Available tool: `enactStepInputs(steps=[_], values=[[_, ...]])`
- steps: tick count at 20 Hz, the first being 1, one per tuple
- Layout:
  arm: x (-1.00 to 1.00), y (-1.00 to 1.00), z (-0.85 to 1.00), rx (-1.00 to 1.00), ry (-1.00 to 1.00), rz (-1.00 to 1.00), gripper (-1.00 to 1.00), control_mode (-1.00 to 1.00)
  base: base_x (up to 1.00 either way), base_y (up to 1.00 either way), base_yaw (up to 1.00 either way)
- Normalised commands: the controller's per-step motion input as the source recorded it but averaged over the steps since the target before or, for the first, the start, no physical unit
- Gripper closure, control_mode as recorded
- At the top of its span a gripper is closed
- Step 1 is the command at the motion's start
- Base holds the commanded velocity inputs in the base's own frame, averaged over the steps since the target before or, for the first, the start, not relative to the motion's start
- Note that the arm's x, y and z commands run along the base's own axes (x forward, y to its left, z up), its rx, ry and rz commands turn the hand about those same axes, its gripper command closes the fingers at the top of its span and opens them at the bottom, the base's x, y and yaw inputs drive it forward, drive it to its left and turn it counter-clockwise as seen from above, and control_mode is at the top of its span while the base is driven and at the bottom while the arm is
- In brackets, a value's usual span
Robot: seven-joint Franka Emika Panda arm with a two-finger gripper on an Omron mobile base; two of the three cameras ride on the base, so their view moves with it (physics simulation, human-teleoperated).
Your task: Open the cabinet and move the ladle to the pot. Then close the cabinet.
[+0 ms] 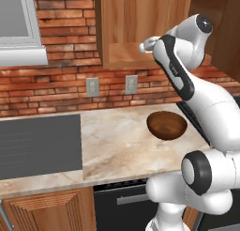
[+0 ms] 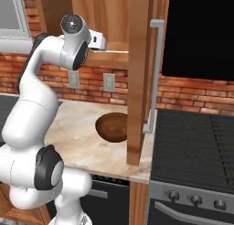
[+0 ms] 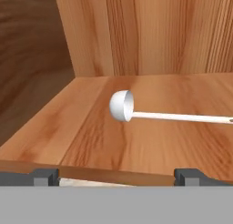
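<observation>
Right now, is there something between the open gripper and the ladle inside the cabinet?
Nothing visible. In the hand view, the ladle lies on the bare cabinet shelf ahead of the open gripper, with only empty shelf between them.

Arm raised, hand reaching into the cabinet [image 2: 137, 77].
Gripper [image 3: 117, 176] level at shelf edge, jaws wide apart, holding nothing.

I'm seeing the medium-brown wooden wall cabinet [image 2: 137, 77] standing open, its door swung out edge-on beside the black stove [image 2: 192, 141]. Inside, bare wooden shelf [image 3: 150, 141] is lying between my wide-apart finger tips [image 3: 45, 176] and the slim silvery-white ladle [image 3: 136, 110]. The round dark-brown wooden bowl [image 1: 167, 125] is sitting below on the marble counter [image 1: 117, 145].
</observation>
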Motion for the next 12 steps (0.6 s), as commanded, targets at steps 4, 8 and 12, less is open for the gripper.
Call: enactStepInputs(steps=[4,8,12], values=[[0.45,0.0,-0.01,0.0,0.03,-0.02,-1.0,-1.0,0.0,0.0,0.0],[0.45,0.0,-0.07,0.0,0.04,-0.02,-1.0,-1.0,0.0,0.0,0.0],[0.39,0.01,-0.18,0.0,0.04,0.0,-1.0,-1.0,0.0,0.0,0.0]])
